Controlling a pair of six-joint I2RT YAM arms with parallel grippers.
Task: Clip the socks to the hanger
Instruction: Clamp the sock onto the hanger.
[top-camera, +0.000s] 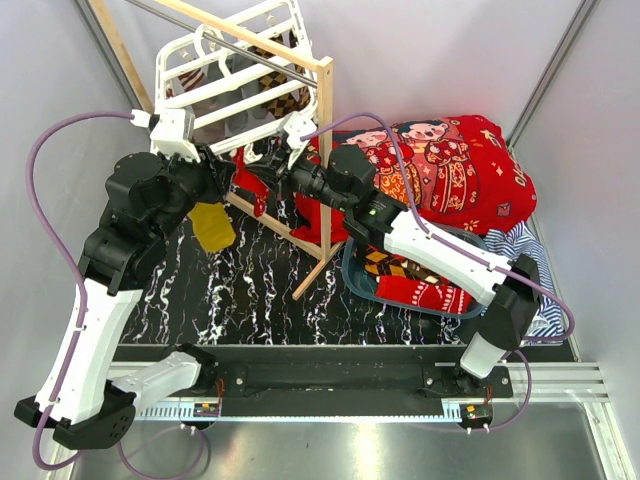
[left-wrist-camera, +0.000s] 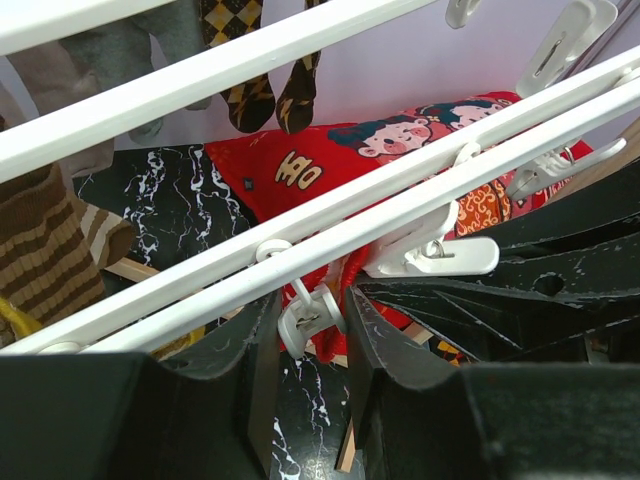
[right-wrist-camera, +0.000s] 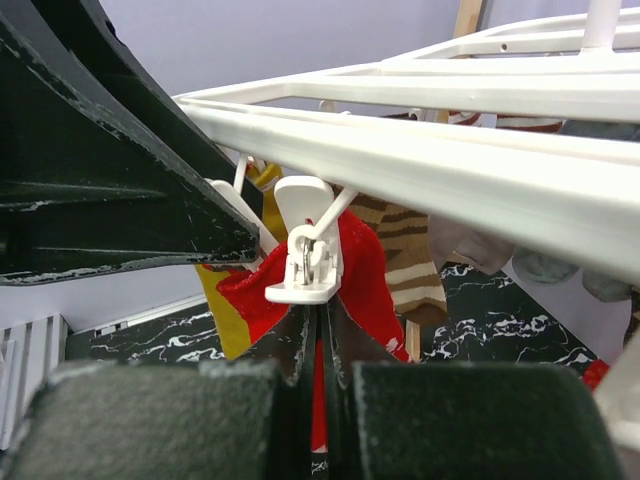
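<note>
The white hanger (top-camera: 230, 70) hangs from the wood rack, with several socks clipped under it: brown striped (left-wrist-camera: 40, 250), diamond-patterned (left-wrist-camera: 250, 95) and mustard yellow (top-camera: 212, 225). My left gripper (top-camera: 222, 165) reaches in under the bars. In the left wrist view its jaws (left-wrist-camera: 312, 340) press both sides of a small white clip (left-wrist-camera: 300, 322). My right gripper (top-camera: 275, 180) faces it and is shut on a red sock (right-wrist-camera: 365, 270). It holds the sock's top edge up at a white clip (right-wrist-camera: 305, 262), which also shows in the left wrist view (left-wrist-camera: 430, 255).
The bare-wood rack post (top-camera: 325, 150) stands just right of both grippers. A blue basket (top-camera: 355, 275) with more socks sits under the right arm. The red cartoon blanket (top-camera: 450, 160) and the blue-white striped cloth (top-camera: 520, 245) lie at the right.
</note>
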